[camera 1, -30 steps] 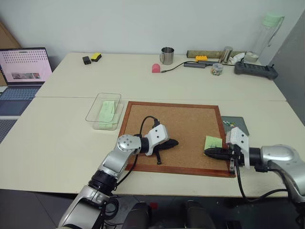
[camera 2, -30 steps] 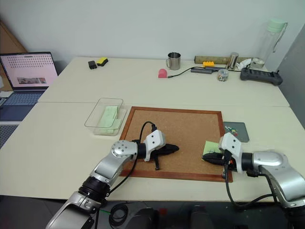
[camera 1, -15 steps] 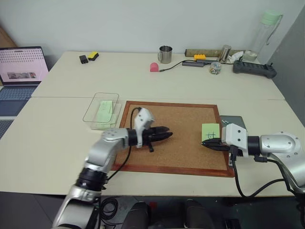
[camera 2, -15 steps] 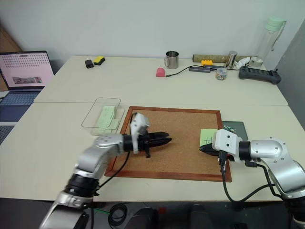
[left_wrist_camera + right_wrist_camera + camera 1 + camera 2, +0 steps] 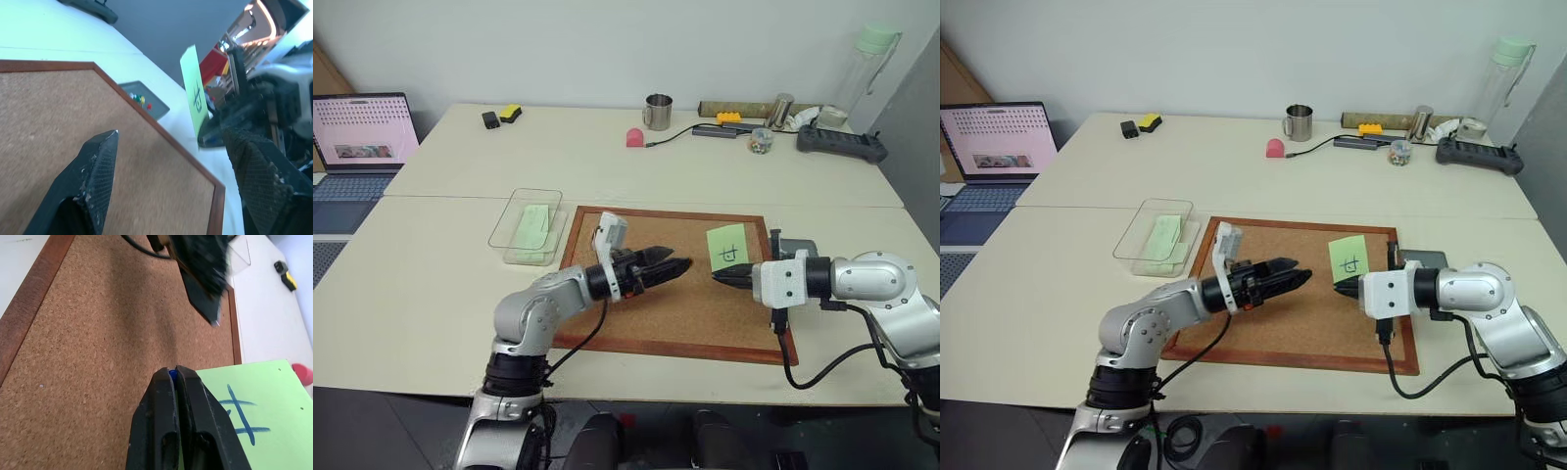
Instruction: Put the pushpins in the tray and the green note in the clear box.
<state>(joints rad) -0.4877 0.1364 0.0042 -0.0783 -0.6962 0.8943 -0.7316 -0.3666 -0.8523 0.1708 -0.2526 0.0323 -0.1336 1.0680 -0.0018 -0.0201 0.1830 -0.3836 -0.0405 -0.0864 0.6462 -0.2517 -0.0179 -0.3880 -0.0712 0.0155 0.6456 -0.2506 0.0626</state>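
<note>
**Right gripper has the note pinched, left one's wide open for the handoff**

Right gripper [image 5: 720, 278] is clamped on the bottom edge of the green note [image 5: 728, 246], holding it upright over the corkboard [image 5: 695, 313]. From the head views, the left gripper [image 5: 674, 265] sits level with it, fingers spread, pointing straight at the note with a gap between them. Looks to me like a pass to the left side, since the clear box [image 5: 527, 226] is over by the board's left edge. I'd bring the open fingers around the note's free edge and only close once the paper is properly between them. Thin floppy paper, so go slow or it'll bend away.

Left wrist view: textured black fingers [image 5: 95, 169] wide apart, the note seen at an angle some way off between them, the grey tray [image 5: 145, 100] beyond with tiny colourful pushpins [image 5: 141, 99] in it.

Right wrist view: smooth fingers pressed together on the pale green note, dark cross-hatch scribble on it, grainy cork underneath.
</note>
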